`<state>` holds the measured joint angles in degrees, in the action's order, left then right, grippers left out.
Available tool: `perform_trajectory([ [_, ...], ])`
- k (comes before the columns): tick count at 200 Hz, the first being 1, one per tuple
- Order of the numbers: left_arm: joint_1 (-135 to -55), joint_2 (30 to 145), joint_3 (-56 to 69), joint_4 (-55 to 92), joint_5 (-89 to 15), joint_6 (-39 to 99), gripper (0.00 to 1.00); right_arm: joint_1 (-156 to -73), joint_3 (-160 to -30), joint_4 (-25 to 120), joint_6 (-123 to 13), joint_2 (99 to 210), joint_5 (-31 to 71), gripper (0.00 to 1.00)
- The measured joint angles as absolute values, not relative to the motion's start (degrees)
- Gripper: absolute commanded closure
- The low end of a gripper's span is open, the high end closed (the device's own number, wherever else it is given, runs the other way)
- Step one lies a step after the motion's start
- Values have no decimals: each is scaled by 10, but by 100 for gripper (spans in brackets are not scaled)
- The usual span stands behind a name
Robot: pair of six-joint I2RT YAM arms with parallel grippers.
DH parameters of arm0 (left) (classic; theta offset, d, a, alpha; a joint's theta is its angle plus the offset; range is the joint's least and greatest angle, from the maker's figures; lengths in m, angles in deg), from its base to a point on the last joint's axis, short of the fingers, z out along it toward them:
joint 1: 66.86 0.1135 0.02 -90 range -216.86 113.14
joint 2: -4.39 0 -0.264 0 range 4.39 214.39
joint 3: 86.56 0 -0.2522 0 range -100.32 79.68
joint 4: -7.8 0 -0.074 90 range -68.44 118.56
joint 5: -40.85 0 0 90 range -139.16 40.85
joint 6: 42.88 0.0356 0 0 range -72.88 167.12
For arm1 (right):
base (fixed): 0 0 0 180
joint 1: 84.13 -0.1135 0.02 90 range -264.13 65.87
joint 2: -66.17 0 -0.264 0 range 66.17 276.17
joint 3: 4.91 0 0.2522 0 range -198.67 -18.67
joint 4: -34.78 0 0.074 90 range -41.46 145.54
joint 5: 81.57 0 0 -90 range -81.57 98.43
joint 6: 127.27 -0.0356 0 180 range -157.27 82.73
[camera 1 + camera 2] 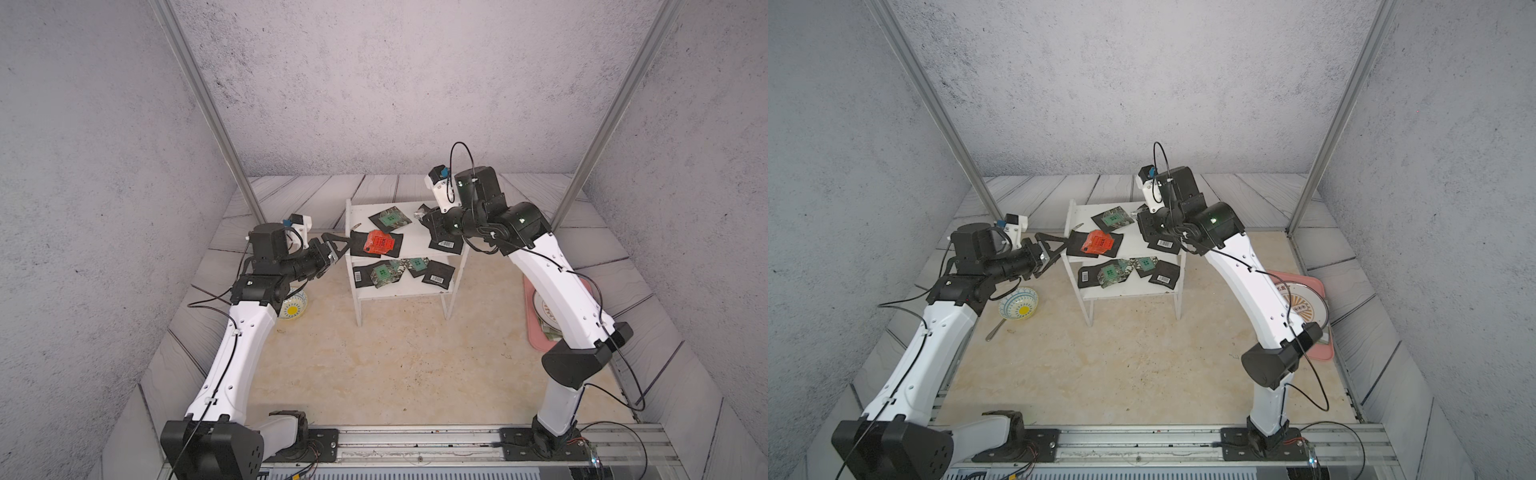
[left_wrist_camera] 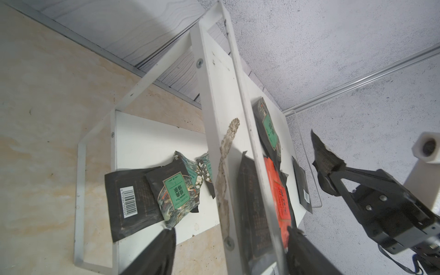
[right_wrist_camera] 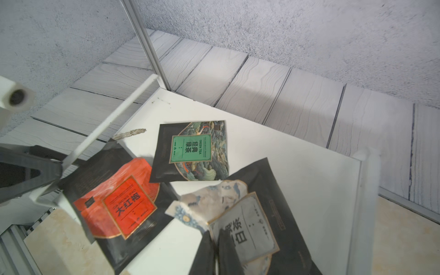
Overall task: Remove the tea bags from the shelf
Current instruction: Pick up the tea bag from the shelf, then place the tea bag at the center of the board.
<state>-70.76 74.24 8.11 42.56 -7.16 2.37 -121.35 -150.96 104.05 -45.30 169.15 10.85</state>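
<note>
Right pincer is clamped on a crumpled grey-label tea bag above the shelf's top board; it could slip. Left pincer gapes astride the shelf's edge by the red-orange tea bag, risking pinching wood

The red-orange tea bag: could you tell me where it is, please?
In both top views the red-orange tea bag lies on the upper board of the shelf, at its left end, atop a black sachet, beside the left gripper.
</note>
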Motion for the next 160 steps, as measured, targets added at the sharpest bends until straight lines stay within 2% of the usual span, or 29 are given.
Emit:
perform_trajectory([
  [80, -708, 740, 77, 442, -69, 25, 14, -1213, -1377, 1021, -453, 1572, 75, 91],
  [160, -708, 704, 80, 456, -65, 29, 14, -1213, -1221, 1026, -468, 1429, 6, 91],
])
